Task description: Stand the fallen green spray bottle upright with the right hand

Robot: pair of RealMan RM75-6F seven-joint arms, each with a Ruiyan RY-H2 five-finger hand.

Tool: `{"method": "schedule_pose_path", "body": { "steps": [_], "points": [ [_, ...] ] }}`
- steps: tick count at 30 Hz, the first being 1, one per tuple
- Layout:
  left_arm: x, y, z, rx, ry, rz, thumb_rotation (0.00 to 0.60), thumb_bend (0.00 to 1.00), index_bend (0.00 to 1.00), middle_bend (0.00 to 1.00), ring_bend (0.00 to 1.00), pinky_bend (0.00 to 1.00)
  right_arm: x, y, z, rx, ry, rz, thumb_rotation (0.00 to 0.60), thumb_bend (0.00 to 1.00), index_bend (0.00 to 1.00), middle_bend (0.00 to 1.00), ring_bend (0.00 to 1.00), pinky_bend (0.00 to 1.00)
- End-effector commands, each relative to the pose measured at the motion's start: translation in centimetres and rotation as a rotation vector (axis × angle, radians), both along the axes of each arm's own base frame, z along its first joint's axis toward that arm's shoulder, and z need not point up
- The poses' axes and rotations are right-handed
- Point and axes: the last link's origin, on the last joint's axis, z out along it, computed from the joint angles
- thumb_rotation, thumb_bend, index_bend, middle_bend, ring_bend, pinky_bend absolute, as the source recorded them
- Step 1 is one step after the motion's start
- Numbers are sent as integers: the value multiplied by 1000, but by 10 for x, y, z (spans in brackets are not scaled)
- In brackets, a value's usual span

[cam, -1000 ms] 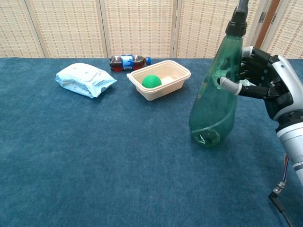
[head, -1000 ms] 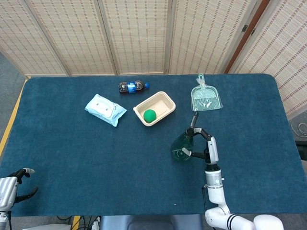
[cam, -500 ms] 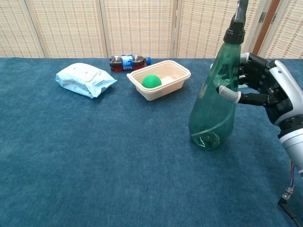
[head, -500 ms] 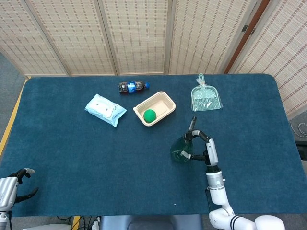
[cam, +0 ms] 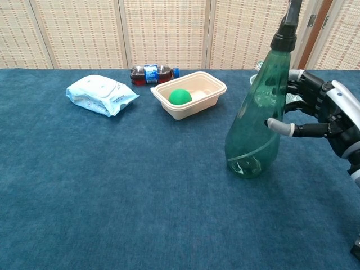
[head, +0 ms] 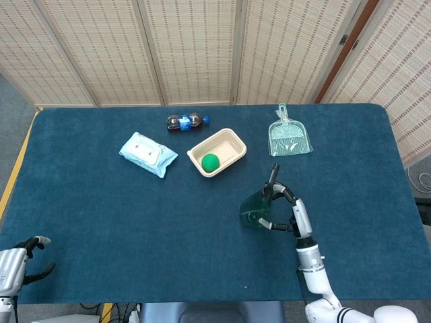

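Observation:
The green spray bottle [head: 254, 208] [cam: 253, 129] stands base down on the blue table, leaning slightly, with its dark nozzle at the top. My right hand [head: 293, 212] [cam: 326, 112] is just to its right, its fingers spread loosely around the bottle's upper body. The thumb lies across the bottle's front and the other fingers reach behind it; the palm is clear of the bottle. I cannot tell whether any fingertip touches it. My left hand [head: 20, 259] rests at the table's near left corner, fingers apart and holding nothing; it shows only in the head view.
A beige tray [head: 232, 138] [cam: 214, 84] holding a green ball [head: 210, 161] [cam: 180, 96] sits left of and behind the bottle. A wipes pack [head: 148, 153] [cam: 101, 94] and a lying cola bottle [head: 185, 122] [cam: 149, 73] are further left. A clear green dustpan [head: 289, 138] lies at the back.
The bottle has come more upright and settled on its base. My right hand has drawn back to the right and its fingers have loosened from the bottle. The left hand has not moved.

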Motion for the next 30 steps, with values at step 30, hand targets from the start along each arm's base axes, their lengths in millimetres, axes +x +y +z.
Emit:
{"method": "schedule_pose_path", "body": {
  "steps": [30],
  "points": [
    [19, 11, 4, 1, -40, -53, 600, 157, 373, 458, 539, 685, -34, 33, 105, -10, 784, -150, 600, 0, 128, 91, 51, 317]
  ]
}}
